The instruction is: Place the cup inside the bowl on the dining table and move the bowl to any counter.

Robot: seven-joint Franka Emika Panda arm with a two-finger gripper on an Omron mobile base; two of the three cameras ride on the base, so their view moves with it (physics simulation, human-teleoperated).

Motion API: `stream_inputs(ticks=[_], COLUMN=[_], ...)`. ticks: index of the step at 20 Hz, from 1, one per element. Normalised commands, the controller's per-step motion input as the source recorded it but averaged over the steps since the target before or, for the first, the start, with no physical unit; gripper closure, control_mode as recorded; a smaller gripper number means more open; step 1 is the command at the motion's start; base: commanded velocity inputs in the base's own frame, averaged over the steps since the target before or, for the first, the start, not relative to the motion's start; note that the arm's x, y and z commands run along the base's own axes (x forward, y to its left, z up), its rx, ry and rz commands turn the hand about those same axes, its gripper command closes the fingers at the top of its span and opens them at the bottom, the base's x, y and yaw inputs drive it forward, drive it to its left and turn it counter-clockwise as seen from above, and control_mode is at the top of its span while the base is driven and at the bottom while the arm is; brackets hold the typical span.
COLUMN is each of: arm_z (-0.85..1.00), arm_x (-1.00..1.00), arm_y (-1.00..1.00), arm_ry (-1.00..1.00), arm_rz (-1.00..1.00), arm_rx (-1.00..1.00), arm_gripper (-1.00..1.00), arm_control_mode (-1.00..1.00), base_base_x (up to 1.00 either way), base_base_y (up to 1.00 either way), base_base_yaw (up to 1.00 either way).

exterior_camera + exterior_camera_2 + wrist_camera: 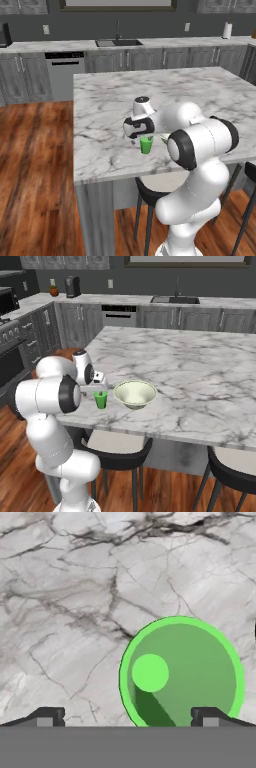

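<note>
- Left base view: the two-finger gripper [145,136] hangs directly over the small bright green tapered cup [146,145], which stands upright on the white, grey-veined marble dining table [200,95], close to its near edge. The arm's elbow covers the area to the right of the cup, so do not rely on this view for the bowl. The long marble counter [60,46] over dark grey cabinets runs along the back wall, well apart from the table.
- Right base view: the cup [100,400] stands just beside the wide, shallow pale cream bowl [135,394], apart from it, with the bowl on the side away from the arm. Use this view to judge the transfer: it looks like a short one, provided you lift the cup above the bowl's rim first.
- Hand view: you look straight down into the cup [182,672]. The two dark finger tips [47,716] stand wide apart and hold nothing. The cup sits off-centre, shifted toward one tip, and its far edge reaches past that tip.
- Step in hand, as judged: grasping the cup. Before descending, shift the hand sideways until the cup's rim lies evenly between the tips; otherwise one finger is likely to land on the rim and tip it.
- Descend vertically, close on the cup's wall below the rim, and keep it upright.
</note>
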Motion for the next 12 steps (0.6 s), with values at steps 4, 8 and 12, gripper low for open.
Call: stream_inputs(ticks=[4,8,12], arm_z=[-0.09,-0.08,-0.07], arm_x=[0.05,0.06,0.06], arm_y=[0.0,0.0,0.0], arm_ry=[0.05,0.04,0.04], arm_rz=[0.0,0.0,0.0], arm_rx=[0.0,0.0,0.0], arm_gripper=[-1.0,-1.0,-1.0], arm_control_mode=[-1.0,-1.0,-1.0], base_base_x=[0.0,0.0,0.0], base_base_y=[0.0,0.0,0.0], base_base_yaw=[0.0,0.0,0.0])
